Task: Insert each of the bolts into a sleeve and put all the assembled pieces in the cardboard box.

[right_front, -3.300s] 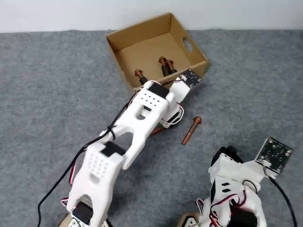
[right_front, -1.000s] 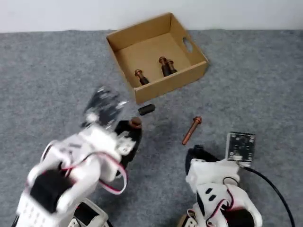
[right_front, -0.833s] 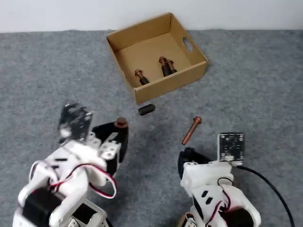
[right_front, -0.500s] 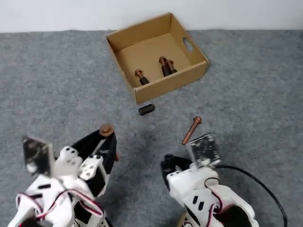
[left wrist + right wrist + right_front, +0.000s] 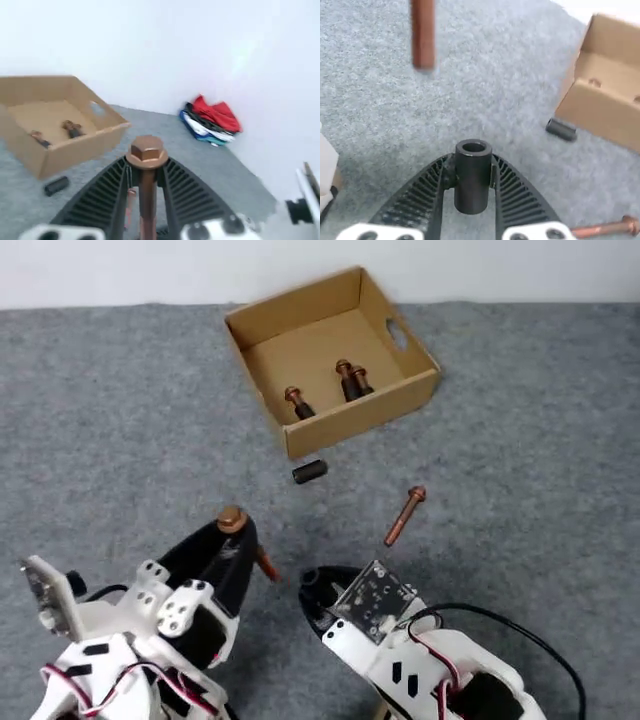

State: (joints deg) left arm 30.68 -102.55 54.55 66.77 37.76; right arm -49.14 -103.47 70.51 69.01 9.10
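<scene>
My left arm has pulled back from the box [image 5: 352,424] to the near side of the carpet [image 5: 120,420], and my right arm has swung in toward it.

The left gripper [image 5: 146,172] is clamped on a bolt [image 5: 146,150]. The hex head sits just past the fingertips and the shank runs back between the ribbed fingers. From above, that bolt is tilted, with its tip pointing toward the right arm.

The right gripper [image 5: 472,167] is clenched on a black sleeve [image 5: 472,186], held with its open bore facing out past the fingertips. The held bolt's shank end hangs near the sleeve, off to one side of the bore and not touching it.

A loose sleeve [image 5: 310,472] lies on the carpet just in front of the box's near wall. A loose bolt [image 5: 404,516] lies apart from it, further toward the right arm's side.

Three assembled pieces [image 5: 297,402] lie inside the box, near its front wall.

In the left wrist view a pile of clothes [image 5: 210,120] sits against the white wall.
</scene>
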